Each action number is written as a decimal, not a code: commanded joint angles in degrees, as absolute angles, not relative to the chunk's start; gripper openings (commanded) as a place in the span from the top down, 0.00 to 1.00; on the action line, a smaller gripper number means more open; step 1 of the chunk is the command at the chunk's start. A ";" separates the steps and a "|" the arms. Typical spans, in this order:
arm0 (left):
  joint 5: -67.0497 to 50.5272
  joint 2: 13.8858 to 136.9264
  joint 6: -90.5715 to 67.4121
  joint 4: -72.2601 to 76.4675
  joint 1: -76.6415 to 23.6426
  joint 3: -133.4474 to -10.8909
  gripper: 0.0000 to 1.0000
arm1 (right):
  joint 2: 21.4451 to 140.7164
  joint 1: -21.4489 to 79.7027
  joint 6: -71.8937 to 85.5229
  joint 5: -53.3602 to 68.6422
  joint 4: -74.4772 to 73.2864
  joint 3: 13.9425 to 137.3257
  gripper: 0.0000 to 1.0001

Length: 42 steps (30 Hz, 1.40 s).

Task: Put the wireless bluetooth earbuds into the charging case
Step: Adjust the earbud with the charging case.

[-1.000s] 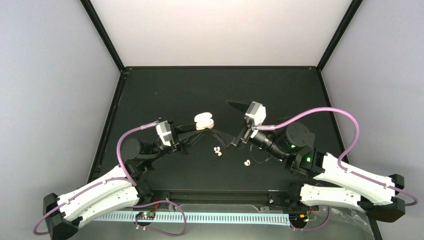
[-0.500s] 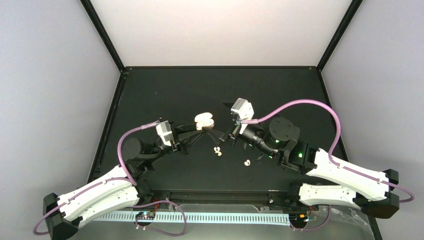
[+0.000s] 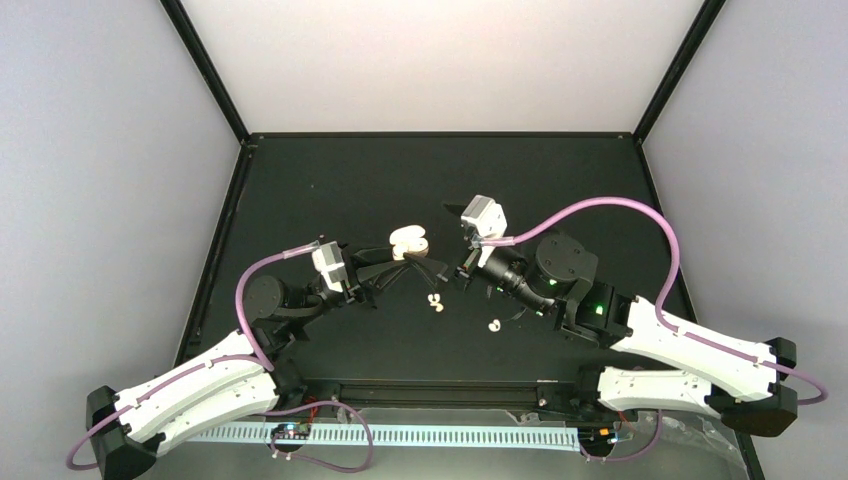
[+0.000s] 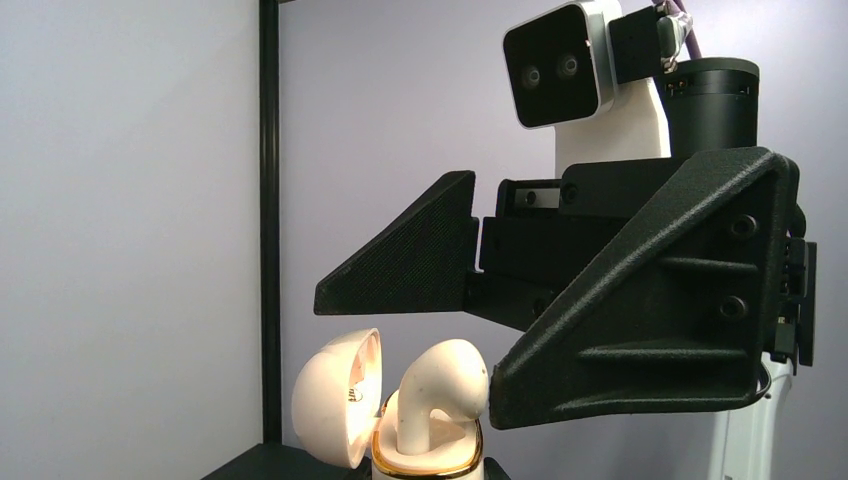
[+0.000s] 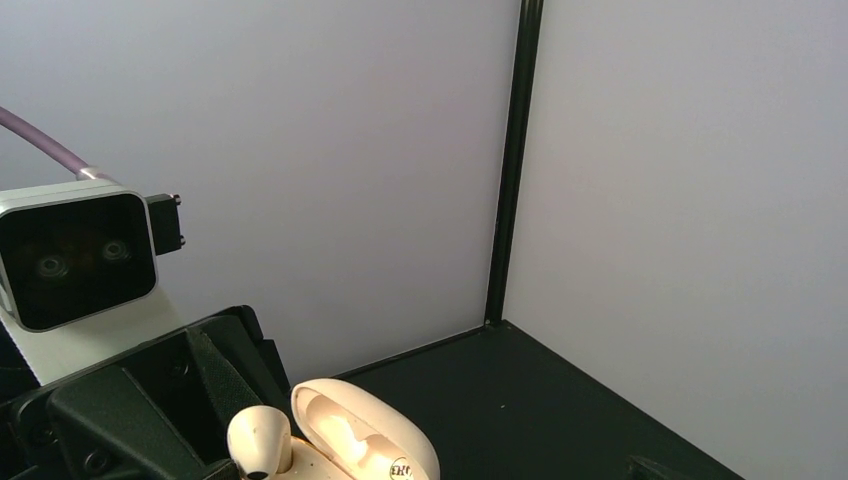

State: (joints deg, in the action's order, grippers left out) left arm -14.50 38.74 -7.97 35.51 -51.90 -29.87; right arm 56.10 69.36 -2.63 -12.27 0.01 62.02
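Observation:
My left gripper is shut on the base of the cream charging case, lid open, and holds it up above the table. In the left wrist view one stemmed earbud stands upright in the gold-rimmed case, stem down in a slot, beside the open lid. My right gripper is open at the case. Its near fingertip touches the earbud's head and its far finger reaches over the lid. Two earbuds and a third lie on the black table.
The black table is ringed by a raised black edge, black corner posts and pale walls. Purple cables loop over both arms. The right wrist view shows the case low down, with the left gripper's body behind it.
The right arm swung left from its place a second ago and brought its open gripper up to the case. It has barely moved in the last half second. The left arm is still.

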 commanded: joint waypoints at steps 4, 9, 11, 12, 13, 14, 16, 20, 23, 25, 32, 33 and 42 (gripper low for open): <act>-14.92 38.41 -7.11 35.37 -52.29 -30.83 0.98 | 56.57 69.38 -2.11 -15.11 1.23 63.37 0.00; -15.12 38.26 -7.12 35.34 -52.29 -30.88 0.98 | 56.40 69.35 -2.02 -16.05 1.83 63.15 0.00; -15.18 38.08 -7.12 35.18 -52.29 -30.85 0.98 | 56.39 69.27 -1.82 -16.47 1.85 63.13 0.00; -15.12 37.99 -7.12 35.20 -52.29 -30.81 0.98 | 56.40 69.29 -1.72 -16.86 1.72 63.15 0.00; -15.19 37.89 -7.12 35.14 -52.29 -30.84 0.98 | 56.40 69.20 -1.61 -16.94 1.65 63.07 0.00; -15.20 37.79 -7.12 35.12 -52.29 -30.80 0.98 | 56.32 69.02 -1.35 -17.22 1.46 63.02 0.00; -15.21 37.67 -7.12 35.08 -52.25 -30.85 0.98 | 56.26 68.59 -0.83 -17.46 1.11 63.02 0.00; -15.06 37.36 -7.08 35.05 -52.30 -30.86 0.98 | 56.03 68.23 -0.44 -17.23 0.63 62.89 0.00; -14.75 37.27 -7.03 34.90 -52.30 -30.78 0.99 | 55.15 68.28 -0.55 -15.94 0.70 62.27 0.00; -14.48 37.27 -7.04 34.91 -52.29 -30.67 0.99 | 54.23 68.29 -0.79 -14.56 0.95 61.48 0.00; -13.09 36.23 -6.58 34.84 -52.32 -29.71 0.99 | 51.78 68.22 -0.32 -14.82 1.22 60.51 0.00; -13.82 36.14 -6.17 34.82 -52.30 -29.75 0.99 | 52.37 68.21 -0.15 -15.15 0.31 61.45 0.00; -20.49 34.67 0.18 32.92 -52.31 -30.01 0.98 | 54.99 68.18 -0.53 -11.59 -0.81 65.30 0.00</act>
